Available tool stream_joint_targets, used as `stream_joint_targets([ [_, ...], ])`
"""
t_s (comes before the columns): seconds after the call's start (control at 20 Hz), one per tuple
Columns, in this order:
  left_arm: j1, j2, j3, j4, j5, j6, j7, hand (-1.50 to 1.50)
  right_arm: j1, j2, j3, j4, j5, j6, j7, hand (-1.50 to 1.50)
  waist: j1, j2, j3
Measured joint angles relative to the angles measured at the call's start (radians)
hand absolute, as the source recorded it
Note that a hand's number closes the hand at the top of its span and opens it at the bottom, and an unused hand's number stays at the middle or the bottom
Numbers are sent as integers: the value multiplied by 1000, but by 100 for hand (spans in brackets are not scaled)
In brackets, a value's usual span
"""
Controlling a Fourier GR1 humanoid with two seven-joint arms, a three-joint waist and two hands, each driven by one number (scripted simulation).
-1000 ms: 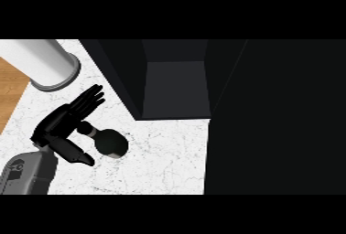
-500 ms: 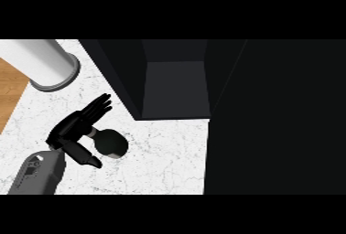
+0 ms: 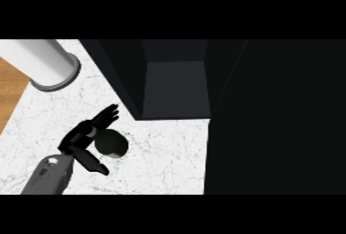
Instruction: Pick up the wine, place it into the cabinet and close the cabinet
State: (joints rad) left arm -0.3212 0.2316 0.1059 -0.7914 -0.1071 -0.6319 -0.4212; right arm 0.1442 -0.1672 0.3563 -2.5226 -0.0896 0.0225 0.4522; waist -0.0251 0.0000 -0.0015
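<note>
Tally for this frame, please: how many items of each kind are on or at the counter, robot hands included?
Wine bottle: 1
Open dark cabinet: 1
White cylinder: 1
Robot hand, the left hand: 1
Total: 4

counter [image 3: 162, 155] white, grey-veined | cabinet [image 3: 175, 87] black (inside dark grey) | wine [image 3: 111, 142] dark | hand [image 3: 82, 137] black

The wine bottle [image 3: 112, 143] shows its dark round body seen from above; a bit of its pale label is in view at the lower edge, and its neck lies over the left hand [image 3: 82, 137]. The left forearm [image 3: 49, 176] is cut off at the lower edge. The open cabinet [image 3: 174, 87] interior fades into darkness, its top cropped. The grey cylinder [image 3: 44, 64] runs out at the upper left.
</note>
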Motion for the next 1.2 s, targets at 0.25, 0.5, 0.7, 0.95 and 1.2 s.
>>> stream_joint_targets([
  [0.25, -13, -23, 13, 93, 3, 21, -51, -150, 30, -1, 24, 1, 5, 3, -31, -150, -1, 0, 0],
  [0.5, -40, -35, 39, 173, 30, 20, -58, -150, 15, -13, -5, 0, 4, 2, -19, -150, 0, 0, 0],
  [0.7, -69, -50, 74, 241, 72, 11, -57, -150, 4, -6, 13, 0, 7, -13, -5, -150, -3, 1, 0],
  [0.95, -99, -51, 98, 284, 113, -18, -35, -150, 1, -15, -4, -2, 5, -13, 3, -150, 0, 0, 0],
  [1.2, -105, -73, 91, 301, 122, -22, -28, -150, 22, -21, -13, -2, 4, -2, -18, -150, 1, -2, 1],
])
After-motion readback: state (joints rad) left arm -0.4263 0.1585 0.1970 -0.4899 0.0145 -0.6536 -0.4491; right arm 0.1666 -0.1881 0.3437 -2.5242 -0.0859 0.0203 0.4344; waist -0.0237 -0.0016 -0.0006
